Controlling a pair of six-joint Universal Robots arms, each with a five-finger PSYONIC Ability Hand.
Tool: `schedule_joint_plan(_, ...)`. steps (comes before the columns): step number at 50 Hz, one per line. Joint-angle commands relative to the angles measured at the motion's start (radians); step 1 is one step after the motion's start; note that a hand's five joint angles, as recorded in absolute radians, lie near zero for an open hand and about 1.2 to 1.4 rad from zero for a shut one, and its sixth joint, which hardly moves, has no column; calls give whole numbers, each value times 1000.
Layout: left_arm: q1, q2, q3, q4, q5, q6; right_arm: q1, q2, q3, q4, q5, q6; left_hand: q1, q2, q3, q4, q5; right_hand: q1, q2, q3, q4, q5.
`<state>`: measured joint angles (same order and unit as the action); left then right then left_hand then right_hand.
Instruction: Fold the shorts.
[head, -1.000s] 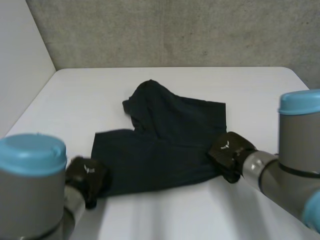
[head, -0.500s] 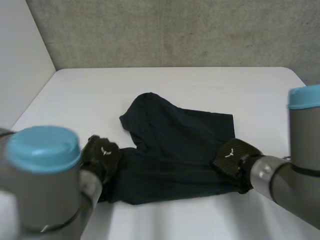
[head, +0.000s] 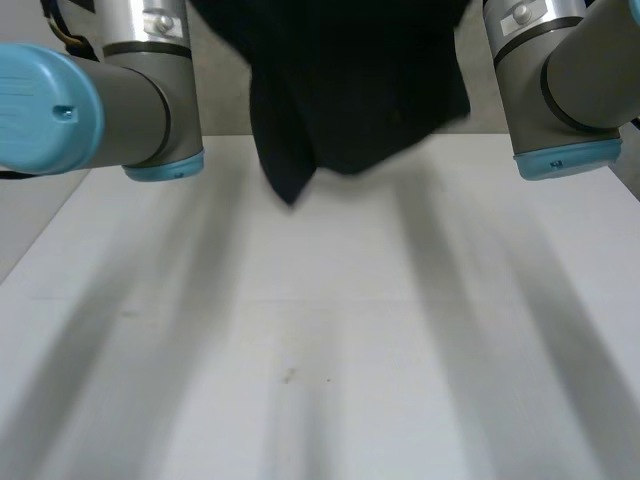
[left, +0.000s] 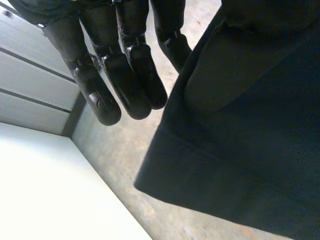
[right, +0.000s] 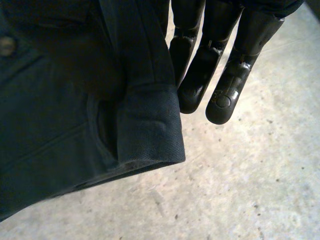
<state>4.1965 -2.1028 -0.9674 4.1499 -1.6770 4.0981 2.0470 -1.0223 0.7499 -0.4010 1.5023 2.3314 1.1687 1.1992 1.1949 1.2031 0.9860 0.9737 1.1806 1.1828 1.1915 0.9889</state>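
The dark shorts (head: 350, 90) hang in the air above the white table (head: 320, 340), held up between my two raised arms. One leg droops to a point lower on the left side. In the left wrist view my left hand (left: 120, 65) has one edge of the shorts (left: 240, 125) running up along its palm, pinched there, with the other fingers hanging beside the cloth. In the right wrist view my right hand (right: 215, 65) grips the opposite edge of the shorts (right: 75, 100), a folded hem hanging just beside its fingers.
My left arm (head: 130, 90) and right arm (head: 550, 80) stand high on either side of the cloth. A grey concrete wall (right: 250, 175) lies behind the table, and a white side wall (left: 40, 185) closes the left.
Both hands took hold of the shorts at the near edge on the table and lifted them high; the shorts now hang off the table.
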Motion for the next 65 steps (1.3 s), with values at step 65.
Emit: schedule_joint_plan(65, -95, 297, -711, -843, -57, -295, -59, -334, 1226, 370, -99, 14, -961, -992, -987, -995, -953, 423, 216, 213, 205, 233)
